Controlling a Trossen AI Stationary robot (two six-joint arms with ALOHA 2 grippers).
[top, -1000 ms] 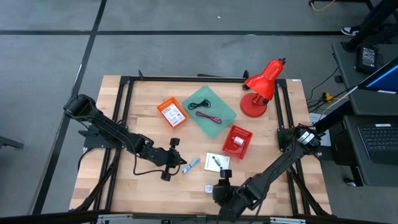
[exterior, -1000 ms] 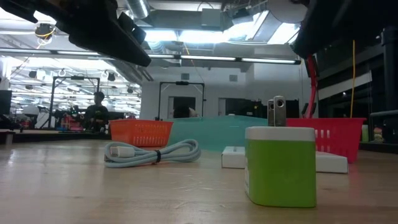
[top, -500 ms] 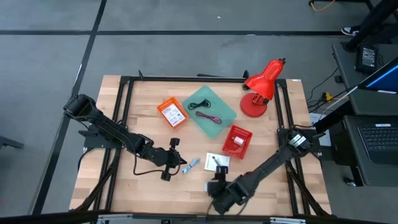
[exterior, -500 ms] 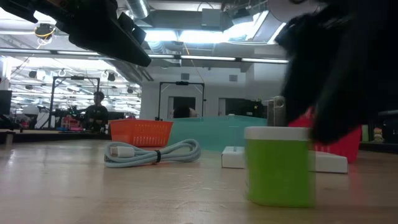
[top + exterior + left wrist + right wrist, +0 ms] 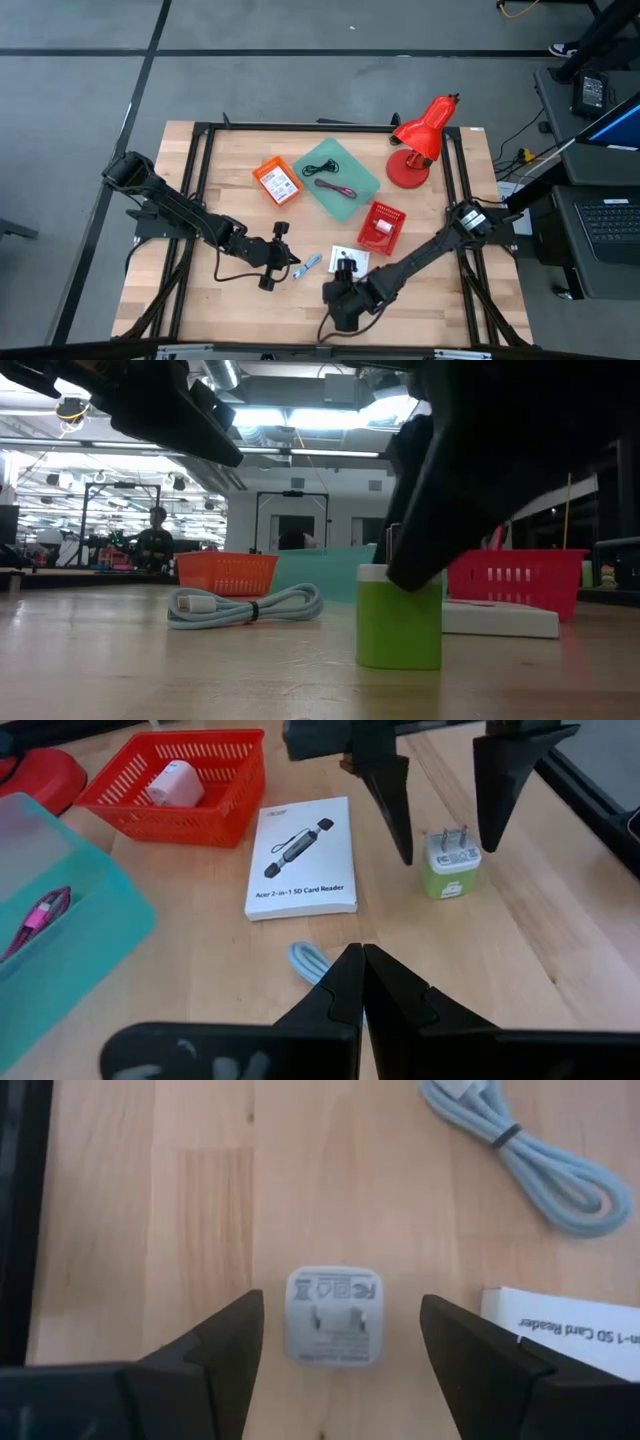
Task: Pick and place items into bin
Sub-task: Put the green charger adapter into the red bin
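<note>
A small white-and-green plug charger (image 5: 334, 1316) stands on the wood near the table's near edge, prongs up. My right gripper (image 5: 340, 1308) is open and low over it, one finger on each side (image 5: 445, 842). A white card-reader packet (image 5: 300, 855) and a coiled light-blue cable (image 5: 530, 1155) lie flat beside it. My left gripper (image 5: 362, 958) is shut and empty, hovering just left of the cable (image 5: 296, 270). In the high view the right gripper (image 5: 340, 293) covers the charger. My right gripper comes at the charger from above, pointing down, its fingers (image 5: 398, 820) level with the charger's top edges (image 5: 452, 860). The charger stands on the table. Whether either finger touches it, I cannot tell.
A teal tray (image 5: 360, 190) holds a black cable and a maroon cable. An orange basket (image 5: 262, 172) holds a printed card, and a red basket (image 5: 392, 212) holds a white item. A red desk lamp (image 5: 420, 140) stands at the far right. A person shows far behind the table (image 5: 157, 540).
My right gripper has moved from near the table's near edge toward the left and down, over the charger, staying open. The charger has slid a little toward the table's left and far side and turned somewhat. The left arm kept still.
</note>
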